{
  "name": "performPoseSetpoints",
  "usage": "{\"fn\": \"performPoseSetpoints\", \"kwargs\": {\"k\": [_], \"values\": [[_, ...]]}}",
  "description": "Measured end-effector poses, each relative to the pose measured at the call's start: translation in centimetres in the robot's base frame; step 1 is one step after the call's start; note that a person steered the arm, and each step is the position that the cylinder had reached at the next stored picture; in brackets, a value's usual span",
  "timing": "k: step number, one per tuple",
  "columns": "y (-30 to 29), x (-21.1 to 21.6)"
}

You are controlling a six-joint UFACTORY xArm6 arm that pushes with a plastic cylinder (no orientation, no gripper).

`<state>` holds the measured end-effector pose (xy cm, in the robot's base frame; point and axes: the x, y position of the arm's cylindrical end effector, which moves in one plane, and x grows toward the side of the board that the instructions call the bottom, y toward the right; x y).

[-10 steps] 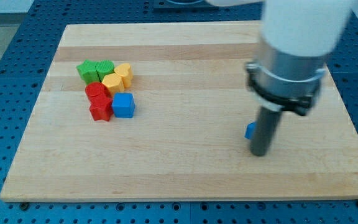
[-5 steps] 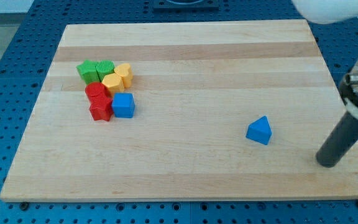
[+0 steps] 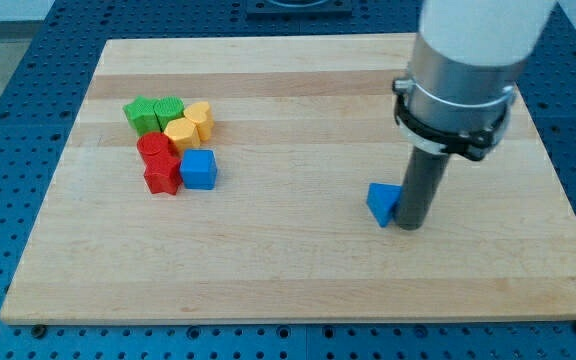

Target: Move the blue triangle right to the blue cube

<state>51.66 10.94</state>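
Note:
The blue triangle [image 3: 380,203] lies on the wooden board [image 3: 298,270], right of the middle. My tip [image 3: 408,224] touches its right side and hides part of it. The blue cube [image 3: 199,169] sits far to the left, at the lower right of a cluster of blocks. A wide stretch of board separates the triangle from the cube.
The cluster on the left holds two green blocks [image 3: 154,113], two yellow blocks [image 3: 190,124] and two red blocks [image 3: 158,163], touching the blue cube. The arm's grey and white body [image 3: 463,70] hangs over the board's right part. A blue perforated table [image 3: 8,150] surrounds the board.
My tip swung out to the right edge of the board, then came back left against the triangle's right side. The triangle has shifted left by a short way.

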Motion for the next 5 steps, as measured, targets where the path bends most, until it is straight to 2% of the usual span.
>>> {"fn": "performPoseSetpoints", "kwargs": {"k": [2, 3, 4, 5], "values": [[-8.3, -0.3], [-8.2, -0.3], [-3.6, 2.3], [-2.6, 0.5]]}}
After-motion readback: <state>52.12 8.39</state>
